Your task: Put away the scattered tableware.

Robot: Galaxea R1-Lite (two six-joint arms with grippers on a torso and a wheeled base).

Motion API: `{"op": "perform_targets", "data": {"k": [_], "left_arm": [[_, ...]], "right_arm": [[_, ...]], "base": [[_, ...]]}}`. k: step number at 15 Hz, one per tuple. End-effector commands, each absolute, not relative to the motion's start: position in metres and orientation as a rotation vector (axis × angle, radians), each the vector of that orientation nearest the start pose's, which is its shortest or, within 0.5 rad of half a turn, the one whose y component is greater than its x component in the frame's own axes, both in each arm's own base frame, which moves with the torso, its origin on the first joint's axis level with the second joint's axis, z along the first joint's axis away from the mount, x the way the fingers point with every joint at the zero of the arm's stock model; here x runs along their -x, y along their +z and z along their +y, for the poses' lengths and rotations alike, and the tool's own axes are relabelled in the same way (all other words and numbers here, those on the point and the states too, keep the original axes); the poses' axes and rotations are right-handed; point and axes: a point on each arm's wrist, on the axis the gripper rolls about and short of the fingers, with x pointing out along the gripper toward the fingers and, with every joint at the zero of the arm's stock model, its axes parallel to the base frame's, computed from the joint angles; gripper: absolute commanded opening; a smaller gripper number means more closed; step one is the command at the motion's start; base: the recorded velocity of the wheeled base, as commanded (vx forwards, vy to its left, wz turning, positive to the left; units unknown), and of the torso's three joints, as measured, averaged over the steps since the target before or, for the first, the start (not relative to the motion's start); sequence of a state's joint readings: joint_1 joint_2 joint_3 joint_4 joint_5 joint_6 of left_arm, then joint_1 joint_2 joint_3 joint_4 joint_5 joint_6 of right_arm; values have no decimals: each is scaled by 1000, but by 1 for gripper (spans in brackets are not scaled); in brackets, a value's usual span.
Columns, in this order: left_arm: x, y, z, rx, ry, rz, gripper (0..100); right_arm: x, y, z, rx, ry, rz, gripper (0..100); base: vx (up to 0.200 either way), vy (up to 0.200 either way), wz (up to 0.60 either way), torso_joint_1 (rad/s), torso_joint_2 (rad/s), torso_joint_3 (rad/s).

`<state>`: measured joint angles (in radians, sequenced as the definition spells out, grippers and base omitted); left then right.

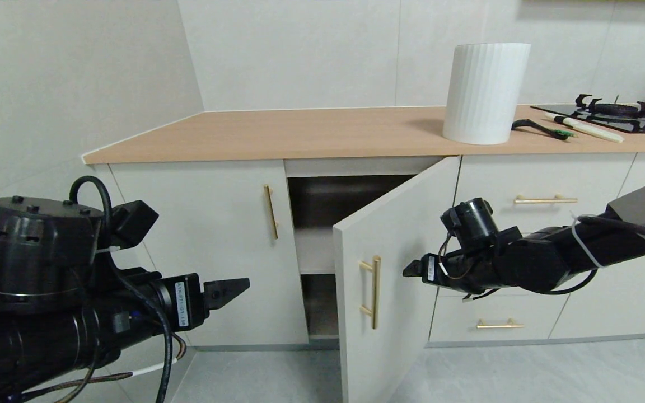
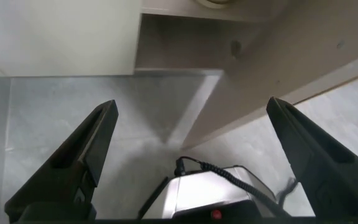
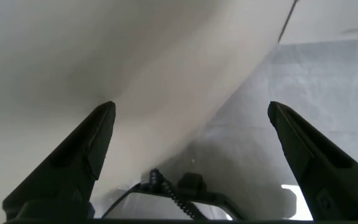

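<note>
Your left gripper [image 2: 191,104] hung wide open over the grey floor [image 2: 104,99].
At mid-frame you saw the cabinet door [image 2: 303,56] ajar beyond its spread fingers [image 2: 82,155].

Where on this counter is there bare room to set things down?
Countertop is bare from the wall corner to the white ribbed container. Past it, a black-handled tool and pale utensil crowd the strip by the stove. Cabinet shelf behind the open door holds a round dish.
</note>
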<state>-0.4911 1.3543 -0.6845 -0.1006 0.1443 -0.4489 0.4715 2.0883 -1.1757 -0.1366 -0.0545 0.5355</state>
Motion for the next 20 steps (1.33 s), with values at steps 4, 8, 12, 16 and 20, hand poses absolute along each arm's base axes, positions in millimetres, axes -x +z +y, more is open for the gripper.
{"op": "perform_targets", "data": {"k": [4,8,12,16,20], "left_arm": [[-183,188,-94,254,-207,608,100],[-185,185,-95,252,-201,619,100],[-185,186,-95,253,-200,618,100],[-186,185,-95,252,-199,619,100],[-185,185,-95,252,-201,619,100]], "right_arm": [[-358,81,194,-388,186,806,100],[-389,74,210,-597,121,777,100],[-410,77,206,-742,70,734,100],[-434,74,193,-845,15,694,100],[-453,65,189,-879,-43,643,100]], "base": [[0,0,0,0,0,0],[0,0,0,0,0,0],[0,0,0,0,0,0],[0,0,0,0,0,0],[0,0,0,0,0,0]]}}
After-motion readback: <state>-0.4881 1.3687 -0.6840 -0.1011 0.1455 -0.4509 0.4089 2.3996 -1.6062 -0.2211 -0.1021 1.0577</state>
